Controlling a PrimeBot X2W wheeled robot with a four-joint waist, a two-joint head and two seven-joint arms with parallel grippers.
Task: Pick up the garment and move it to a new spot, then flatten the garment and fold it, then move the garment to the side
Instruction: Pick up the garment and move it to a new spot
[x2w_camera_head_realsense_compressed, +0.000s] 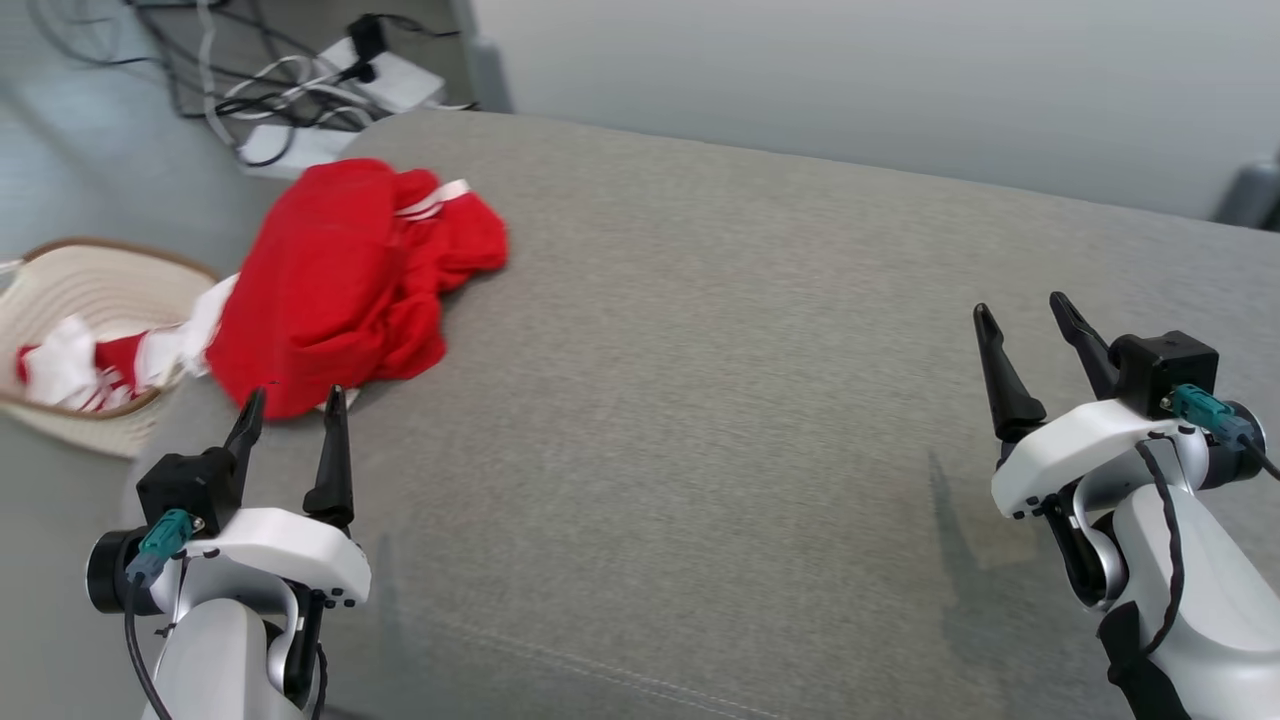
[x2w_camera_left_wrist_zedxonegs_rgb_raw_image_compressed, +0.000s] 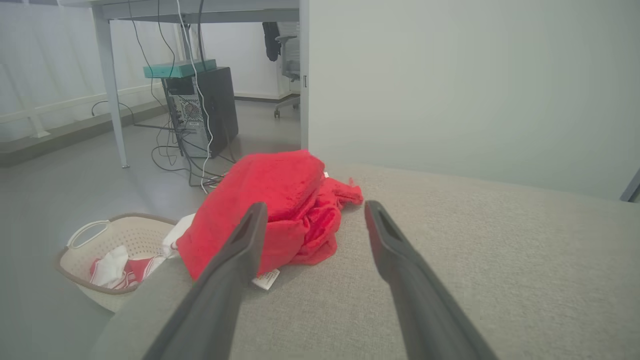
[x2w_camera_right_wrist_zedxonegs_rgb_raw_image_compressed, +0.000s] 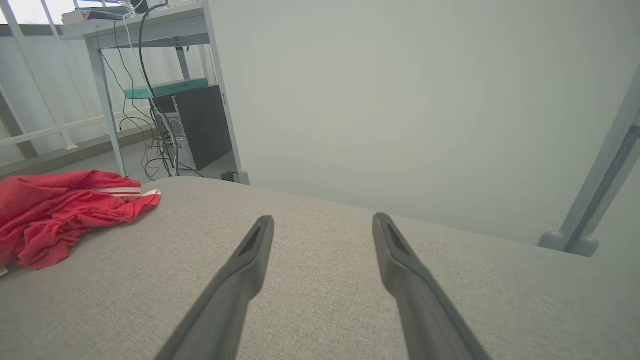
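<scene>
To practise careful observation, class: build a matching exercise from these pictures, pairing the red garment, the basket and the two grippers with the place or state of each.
Things:
1. red garment
2. basket
3. left gripper
4. right gripper

Places or states:
a) on the floor, red and white cloth inside
b) open, over the bare grey cushion, far from the garment
c) crumpled near the cushion's left edge
d) open, fingers pointing at the garment from close by

Pairs: 1-c; 2-a; 3-d; 4-b

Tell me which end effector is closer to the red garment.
The left end effector, tips almost at the red garment; the right end effector sits far away.
</scene>
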